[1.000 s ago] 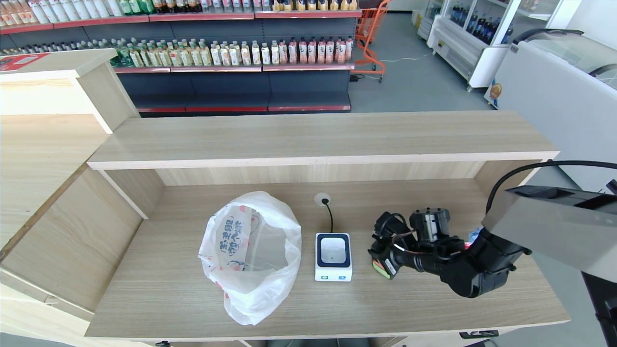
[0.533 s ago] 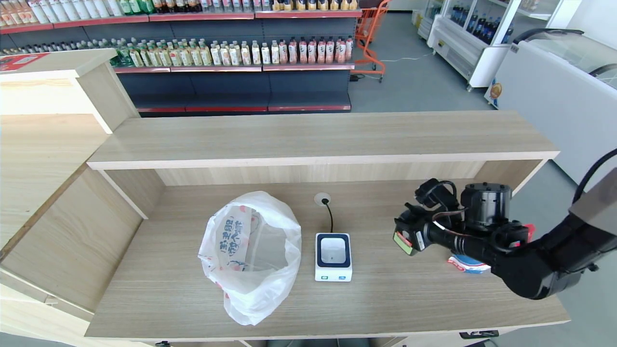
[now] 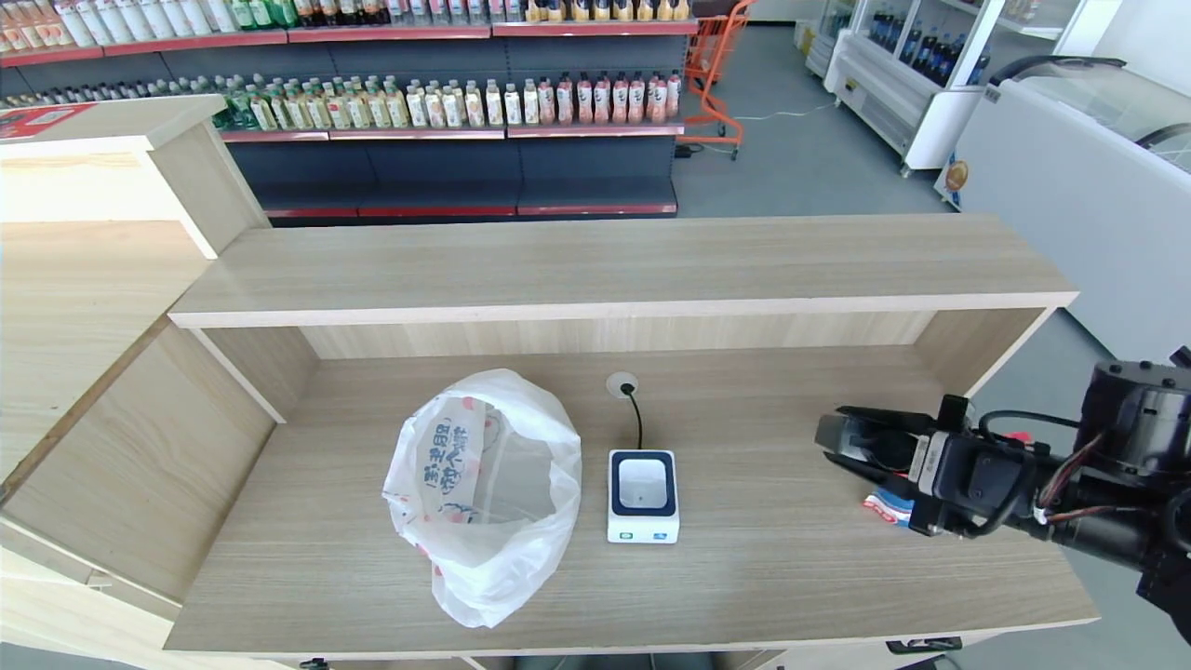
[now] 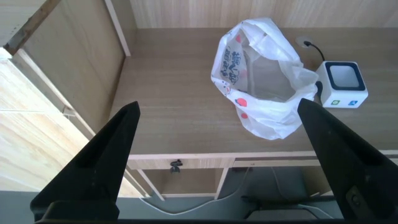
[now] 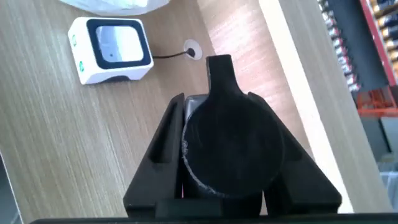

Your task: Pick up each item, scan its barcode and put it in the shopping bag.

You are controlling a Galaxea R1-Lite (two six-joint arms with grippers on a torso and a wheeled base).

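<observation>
Black and round, an item (image 5: 230,146) sits clenched between the fingers of the right gripper (image 3: 824,443), above the right end of the counter (image 3: 791,577). It is well right of the scanner (image 3: 643,495) and the white shopping bag (image 3: 484,493). The left gripper (image 4: 217,155) hangs spread wide.

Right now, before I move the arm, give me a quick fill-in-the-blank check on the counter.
The scanner stands between the ____ and the right pincer.
The left pincer is wide ____ and holds nothing.
The packet lies near the counter's ____ end.
Missing words: bag, open, right.
</observation>
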